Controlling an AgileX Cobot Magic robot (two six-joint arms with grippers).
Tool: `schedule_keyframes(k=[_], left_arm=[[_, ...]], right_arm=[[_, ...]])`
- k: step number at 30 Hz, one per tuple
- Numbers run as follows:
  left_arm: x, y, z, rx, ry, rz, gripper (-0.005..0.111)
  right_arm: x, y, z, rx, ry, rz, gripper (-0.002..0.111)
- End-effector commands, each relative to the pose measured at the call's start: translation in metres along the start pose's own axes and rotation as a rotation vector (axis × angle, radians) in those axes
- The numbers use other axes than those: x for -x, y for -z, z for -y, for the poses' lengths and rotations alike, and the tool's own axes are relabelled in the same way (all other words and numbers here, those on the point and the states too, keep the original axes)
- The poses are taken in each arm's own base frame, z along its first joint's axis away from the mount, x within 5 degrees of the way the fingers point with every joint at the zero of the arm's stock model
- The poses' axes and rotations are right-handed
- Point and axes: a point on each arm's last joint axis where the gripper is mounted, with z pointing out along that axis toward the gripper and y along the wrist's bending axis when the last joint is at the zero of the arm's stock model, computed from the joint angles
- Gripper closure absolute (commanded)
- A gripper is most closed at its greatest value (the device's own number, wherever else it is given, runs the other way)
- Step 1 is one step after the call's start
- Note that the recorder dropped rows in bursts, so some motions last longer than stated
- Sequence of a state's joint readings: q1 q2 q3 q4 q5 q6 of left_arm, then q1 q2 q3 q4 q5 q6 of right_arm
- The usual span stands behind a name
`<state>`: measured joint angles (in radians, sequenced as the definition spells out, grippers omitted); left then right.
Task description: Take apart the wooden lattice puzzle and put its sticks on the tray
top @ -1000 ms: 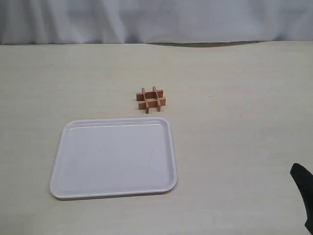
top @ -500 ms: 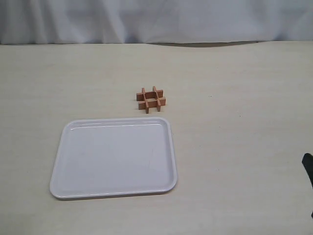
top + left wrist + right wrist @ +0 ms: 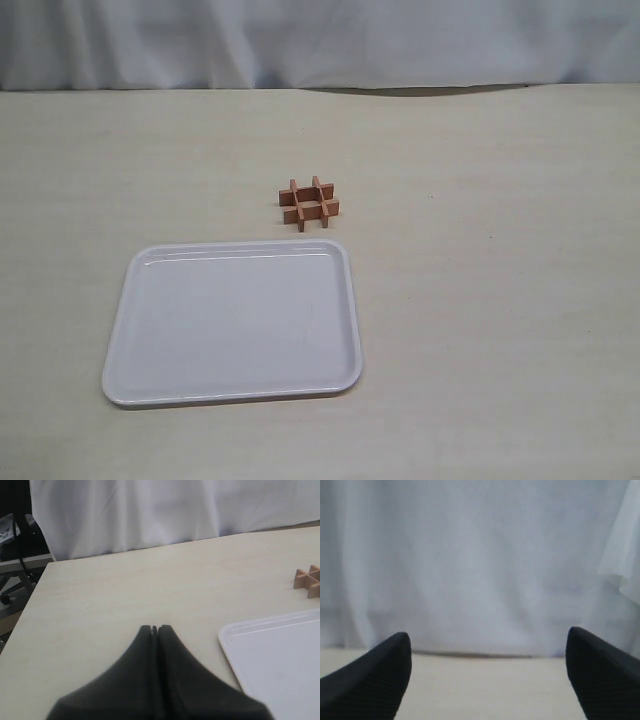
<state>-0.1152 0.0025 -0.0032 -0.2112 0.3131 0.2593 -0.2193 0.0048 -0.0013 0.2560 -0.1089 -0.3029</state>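
Observation:
The wooden lattice puzzle (image 3: pixel 309 204) sits whole on the table, a small reddish-brown hash-shaped grid just behind the tray's far right corner. The white tray (image 3: pixel 128 330) lies flat in front of it and holds nothing. In the left wrist view a corner of the puzzle (image 3: pixel 308 580) and of the tray (image 3: pixel 235 630) show. My left gripper (image 3: pixel 154 628) is shut with nothing in it, over bare table well short of both. My right gripper (image 3: pixel 487 640) stands wide open, facing the curtain, with nothing between its fingers. Neither arm shows in the exterior view.
A white curtain (image 3: pixel 320 40) hangs behind the table's far edge. In the left wrist view the table's side edge (image 3: pixel 30 595) drops off, with dark equipment (image 3: pixel 15 540) beyond it.
The right arm, seen at the lower right edge of the exterior view a second ago, has drawn back out of that view. Puzzle and tray have not moved.

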Motion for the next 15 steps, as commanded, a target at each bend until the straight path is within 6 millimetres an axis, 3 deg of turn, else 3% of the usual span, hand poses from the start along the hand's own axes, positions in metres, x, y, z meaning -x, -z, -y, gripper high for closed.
schedule_keyframes(k=[1,5,7,10,15], left_arm=[[0.0,0.0,-0.001,0.012,-0.001,0.008,0.107],[0.0,0.0,-0.001,0.012,-0.001,0.008,0.107],[0.0,0.0,-0.001,0.012,-0.001,0.008,0.107],[0.0,0.0,-0.001,0.012,-0.001,0.008,0.107],[0.0,0.0,-0.001,0.012,-0.001,0.008,0.107]], right_arm=[[0.027,0.005,0.01,-0.103,-0.084,0.306,0.029],[0.044,0.014,0.017,-0.145,-0.192,0.536,0.029],[0.049,0.017,0.018,-0.095,-0.363,0.607,0.029],[0.049,0.016,0.014,0.036,-0.661,0.611,0.029],[0.048,0.014,0.008,0.173,-0.898,0.556,0.029]])
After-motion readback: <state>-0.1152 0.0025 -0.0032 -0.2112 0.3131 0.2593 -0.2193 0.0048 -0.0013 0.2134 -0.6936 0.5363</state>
